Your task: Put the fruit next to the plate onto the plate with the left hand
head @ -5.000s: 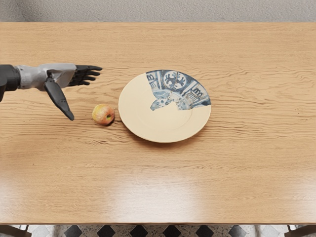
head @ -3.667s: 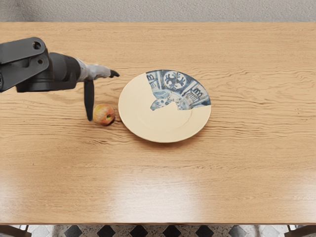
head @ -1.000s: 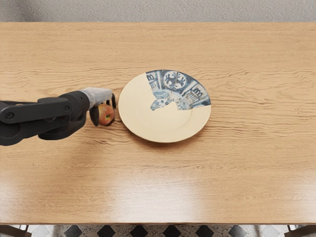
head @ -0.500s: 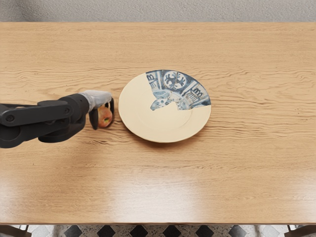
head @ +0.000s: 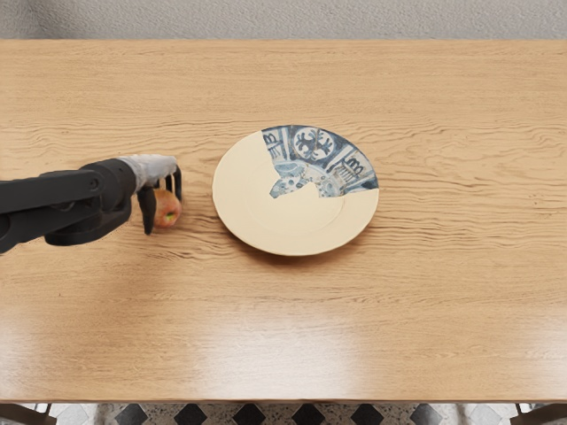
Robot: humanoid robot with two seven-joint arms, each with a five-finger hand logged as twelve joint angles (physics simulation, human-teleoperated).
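Note:
A small red-yellow apple is left of the plate, a short gap from its rim. My left hand comes in from the left edge and is shut on the apple, its dark thumb on the apple's left and its fingers curled over the top. The hand hides much of the fruit. The round cream plate, with a blue patterned segment at its back right, lies at the table's middle and has nothing on it. The right arm is out of view.
The wooden table spreads wide on all sides of the plate. Its front edge runs along the bottom of the view, with checkered floor below.
The left hand came down over the apple and closed on it. In the last half second hand and apple shifted a little to the left, away from the plate.

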